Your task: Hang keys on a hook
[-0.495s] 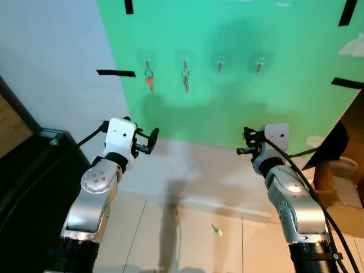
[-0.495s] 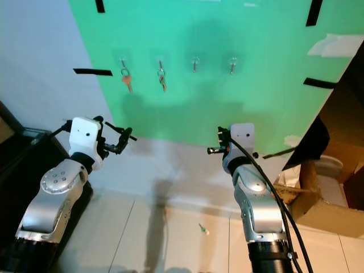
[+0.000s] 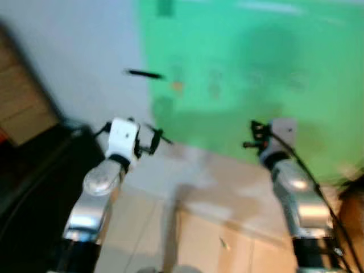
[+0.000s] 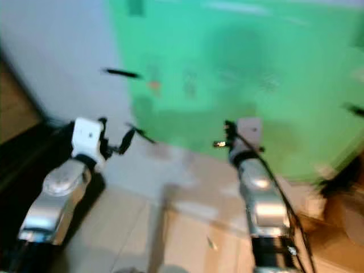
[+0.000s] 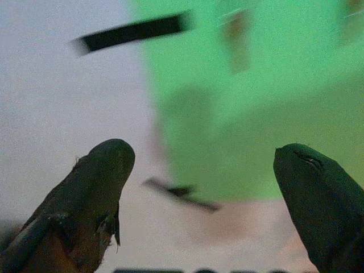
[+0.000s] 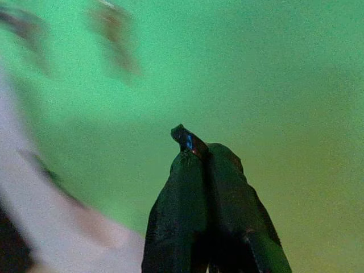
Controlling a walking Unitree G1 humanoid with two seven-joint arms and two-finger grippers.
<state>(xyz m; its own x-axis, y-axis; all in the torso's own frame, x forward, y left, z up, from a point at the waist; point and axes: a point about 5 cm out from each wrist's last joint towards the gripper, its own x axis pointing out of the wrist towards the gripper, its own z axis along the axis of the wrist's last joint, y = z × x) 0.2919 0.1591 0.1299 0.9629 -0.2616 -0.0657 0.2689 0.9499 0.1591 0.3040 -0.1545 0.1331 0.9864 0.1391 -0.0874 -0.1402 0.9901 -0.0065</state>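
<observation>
The views are blurred. A green board [image 3: 256, 68] covers the wall ahead. On it an orange key [image 3: 177, 85] and a darker key [image 3: 214, 90] show as smears at the height of the hooks; the hooks themselves cannot be made out. My left gripper [image 3: 154, 139] is raised below the board's left edge, open, with nothing between its fingers [image 5: 102, 170]. My right gripper [image 3: 250, 136] is raised below the board's middle. It is shut, and a small dark item [image 6: 187, 139] with a blue glint pokes out at its tip; I cannot tell whether it is a key.
A strip of black tape [image 3: 143, 74] is stuck on the white wall left of the board. A dark cabinet [image 3: 34, 170] and a wooden panel [image 3: 23, 108] stand at the left. Brown cardboard [image 3: 352, 210] sits at the right. A small object [image 3: 224, 244] lies on the tiled floor.
The whole picture has shifted to the right and gone blurry, so the camera has moved. Both arms hold the same raised pose, and the grippers' states are unchanged.
</observation>
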